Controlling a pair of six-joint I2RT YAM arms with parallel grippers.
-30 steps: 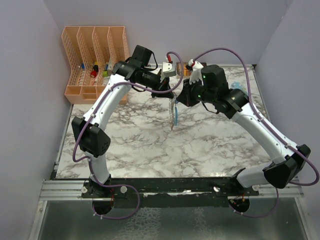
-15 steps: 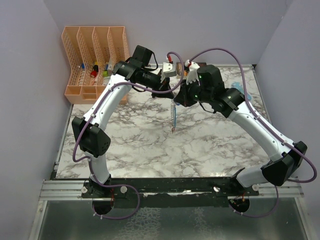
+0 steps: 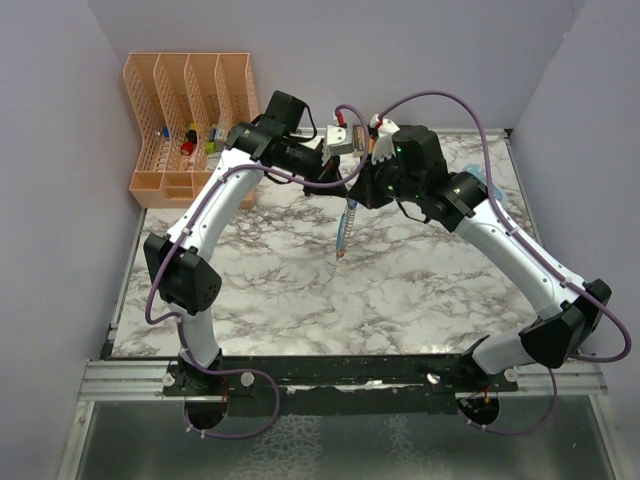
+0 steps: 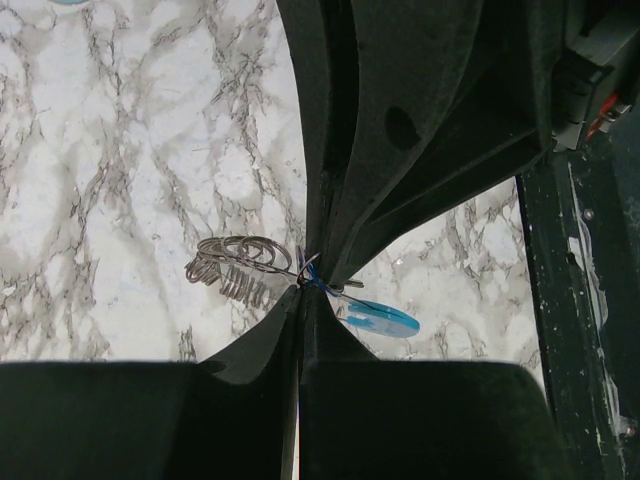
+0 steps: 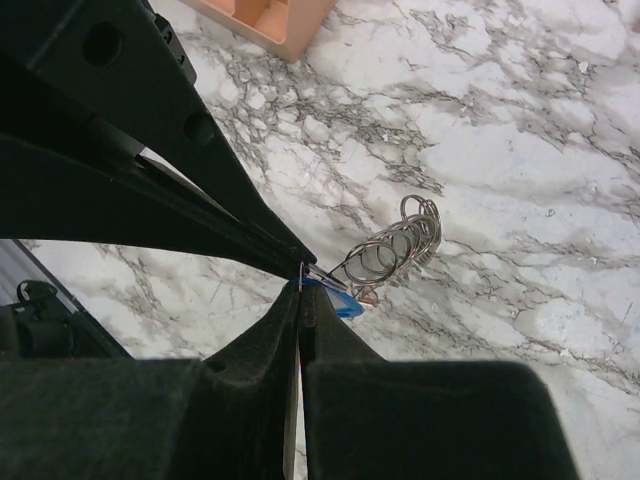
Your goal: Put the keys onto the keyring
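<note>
My right arm has barely moved over the last second, and my right gripper (image 5: 300, 290) meets my left gripper (image 4: 300, 300) tip to tip above the marble table (image 3: 420, 290). Both sets of jaws are pressed together, clamped at the same spot on the keyring (image 4: 240, 265), where the grey rings join the light-blue strap (image 4: 385, 318). Which link each of my grippers pinches is too small to tell. The bunch hangs in the air below that joint, a little further left than before and clear of the tabletop. From above its lowest tip looks reddish, perhaps the red key, but I cannot be sure, and I cannot find the dark blue key at all. I judge that with both hands now on the bunch I am set to work a ring open, though no threading shows yet
</note>
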